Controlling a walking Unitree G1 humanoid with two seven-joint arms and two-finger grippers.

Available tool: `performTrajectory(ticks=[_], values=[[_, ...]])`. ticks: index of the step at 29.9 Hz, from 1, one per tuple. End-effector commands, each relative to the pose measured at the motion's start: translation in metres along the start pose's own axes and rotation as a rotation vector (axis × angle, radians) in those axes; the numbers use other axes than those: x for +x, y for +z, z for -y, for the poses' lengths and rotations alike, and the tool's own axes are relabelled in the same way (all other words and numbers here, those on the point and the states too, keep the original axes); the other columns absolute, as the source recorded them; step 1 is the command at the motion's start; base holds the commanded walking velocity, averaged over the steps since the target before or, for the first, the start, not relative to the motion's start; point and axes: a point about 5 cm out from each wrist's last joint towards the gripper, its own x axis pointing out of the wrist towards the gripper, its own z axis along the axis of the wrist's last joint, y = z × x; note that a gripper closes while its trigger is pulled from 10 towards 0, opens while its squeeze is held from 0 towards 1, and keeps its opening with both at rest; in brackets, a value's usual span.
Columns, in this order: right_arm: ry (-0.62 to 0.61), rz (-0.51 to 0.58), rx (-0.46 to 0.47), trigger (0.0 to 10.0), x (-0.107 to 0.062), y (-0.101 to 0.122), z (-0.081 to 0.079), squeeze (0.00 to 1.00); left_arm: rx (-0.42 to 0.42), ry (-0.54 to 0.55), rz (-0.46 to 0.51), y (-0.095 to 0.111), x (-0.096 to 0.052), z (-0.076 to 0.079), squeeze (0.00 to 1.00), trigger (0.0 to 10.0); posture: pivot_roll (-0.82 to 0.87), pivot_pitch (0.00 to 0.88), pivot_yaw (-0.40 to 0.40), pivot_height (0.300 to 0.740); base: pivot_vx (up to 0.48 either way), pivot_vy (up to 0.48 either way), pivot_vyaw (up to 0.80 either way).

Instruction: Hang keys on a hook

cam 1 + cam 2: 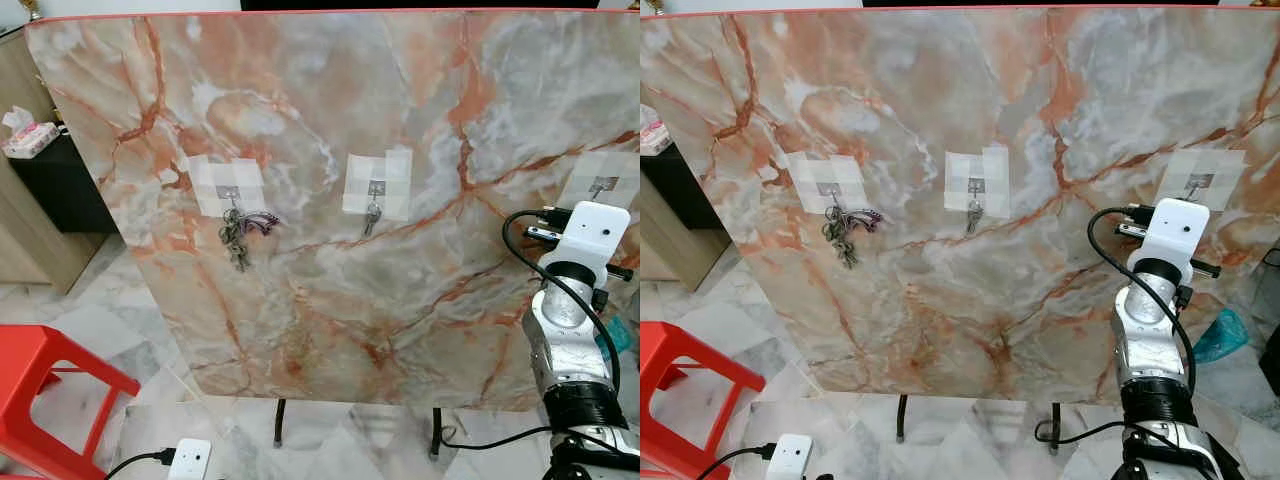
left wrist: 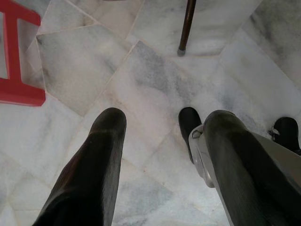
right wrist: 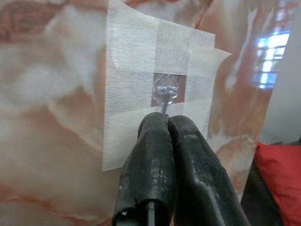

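Right wrist view: the right claw (image 3: 167, 123) is clenched on a thin key part directly beneath the clear hook (image 3: 165, 89), long axis pointing at it.

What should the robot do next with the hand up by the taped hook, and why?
Probably open the right gripper a little and ease back. Its fingers are pressed shut just below the clear hook, pinching something thin I can't make out. If that is the key's ring on the hook, letting go leaves it hanging.
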Motion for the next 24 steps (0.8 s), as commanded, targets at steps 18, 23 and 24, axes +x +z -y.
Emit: performTrajectory(ticks=[18, 23, 24], values=[[-0.056, 0.020, -0.031, 10.0, 0.0098, 0.0107, 0.0112, 0.00, 0.003, 0.006, -0.007, -0.0030, -0.0011, -0.0036, 0.00, 10.0, -0.03, 0.000, 0.022, 0.740, 0.000, 0.000, 0.00], [-0.043, 0.028, -0.051, 10.0, 0.0128, 0.0126, 0.0107, 0.00, 0.004, 0.007, -0.008, -0.0032, -0.0011, -0.0031, 0.00, 10.0, -0.03, 0.000, 0.020, 0.740, 0.000, 0.000, 0.00], [-0.040, 0.031, -0.056, 10.0, 0.0130, 0.0131, 0.0103, 0.00, 0.004, 0.008, -0.007, -0.0033, -0.0011, -0.0032, 0.00, 10.0, -0.03, 0.000, 0.020, 0.740, 0.000, 0.000, 0.00]])
